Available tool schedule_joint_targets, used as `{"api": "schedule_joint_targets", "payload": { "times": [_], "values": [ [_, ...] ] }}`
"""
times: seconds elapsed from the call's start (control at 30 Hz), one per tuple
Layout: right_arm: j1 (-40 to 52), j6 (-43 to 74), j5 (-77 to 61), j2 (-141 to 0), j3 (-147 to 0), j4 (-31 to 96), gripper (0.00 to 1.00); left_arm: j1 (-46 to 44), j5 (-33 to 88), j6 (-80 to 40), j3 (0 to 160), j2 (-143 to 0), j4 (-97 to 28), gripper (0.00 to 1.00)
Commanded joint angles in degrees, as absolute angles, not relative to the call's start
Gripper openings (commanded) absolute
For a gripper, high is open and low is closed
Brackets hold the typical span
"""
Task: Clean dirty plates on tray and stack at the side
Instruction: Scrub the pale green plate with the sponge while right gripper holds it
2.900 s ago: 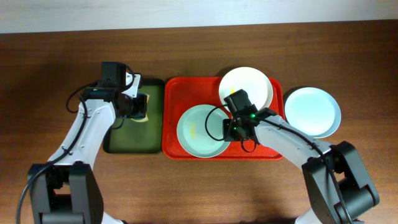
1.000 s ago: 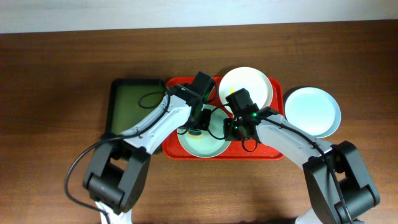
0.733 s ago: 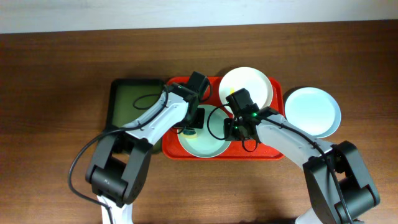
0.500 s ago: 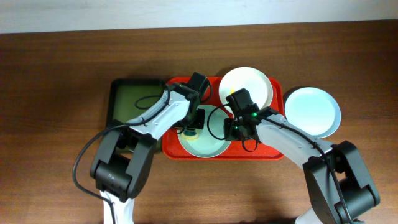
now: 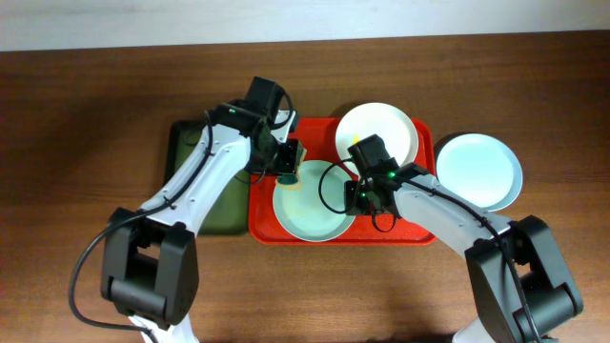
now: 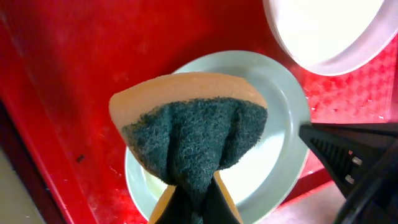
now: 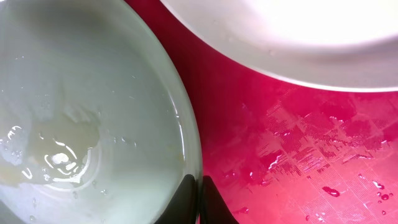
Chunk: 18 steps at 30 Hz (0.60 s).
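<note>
Over mint plate (image 5: 310, 208), L gripper (image 5: 286, 168) hovers w/ sponge (image 6: 189, 127).

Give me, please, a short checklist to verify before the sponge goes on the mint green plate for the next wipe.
1. Left end effector shut on the sponge: ok.
2. Right end effector pinching the mint plate at its rim: ok.
3. Sponge touching the mint plate: not yet; it sits over the plate's edge.
4. Mint plate clean: not ok; a wet, pale yellowish film shows inside.
5. White plate apart from the mint plate, on the red tray: ok.
6. Light blue plate on the table beside the tray, free for stacking: ok.
</note>
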<state>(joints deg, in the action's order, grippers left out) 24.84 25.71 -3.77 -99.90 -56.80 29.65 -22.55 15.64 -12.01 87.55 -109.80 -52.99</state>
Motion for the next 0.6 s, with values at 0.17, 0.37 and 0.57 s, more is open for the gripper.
{"api": "schedule_joint_targets", "payload": {
  "times": [0.17,0.37,0.57],
  "values": [
    [25.0,25.6,-4.8,-99.8,-57.2,29.6,0.04,-28.5,5.6,-17.4,84.3,-118.0,-51.5,0.00],
    [25.0,25.6,-4.9,-99.8,-57.2,29.6,0.04,-30.5,1.7,-19.9,83.6,-118.3,-52.1,0.00],
    [25.0,25.6,-5.0,-99.8,-57.2,29.6,0.04,-32.6,1.8,-21.3,78.8,-118.8,-49.0,0.00]
  ]
}}
